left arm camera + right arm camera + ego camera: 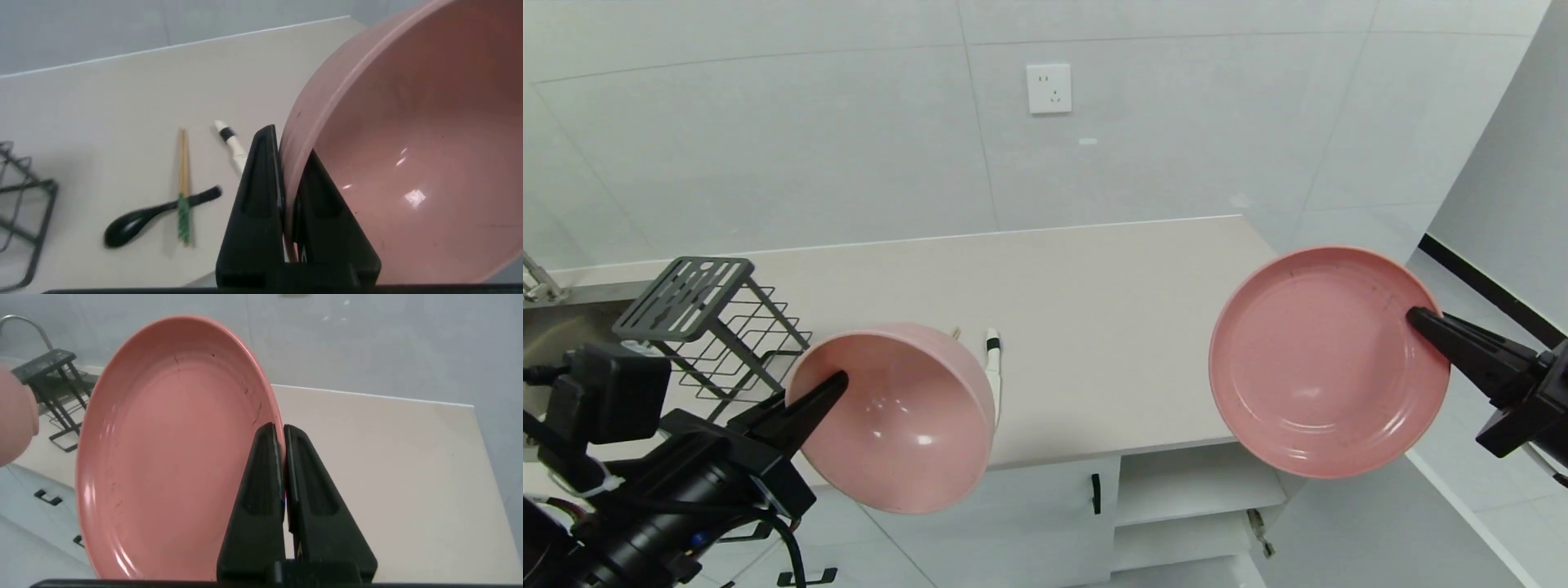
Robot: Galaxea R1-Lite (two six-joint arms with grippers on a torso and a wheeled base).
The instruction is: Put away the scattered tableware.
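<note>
My left gripper [837, 382] is shut on the rim of a pink bowl [907, 416], held tilted in the air over the counter's front left; the rim sits pinched between the jaws in the left wrist view, bowl [409, 155]. My right gripper [1414, 314] is shut on the edge of a pink plate [1319, 359], held upright past the counter's right end, plate [172, 441]. On the counter lie a black spoon [155, 222], a pair of chopsticks [184, 196] and a white utensil [231, 144], the last also showing beside the bowl as white utensil [993, 359].
A black wire dish rack [715, 322] stands at the counter's left, next to a steel sink [556, 322]. The beige counter [1094, 327] ends at the right near the plate. White cabinets with open shelves [1192, 490] sit below the front edge.
</note>
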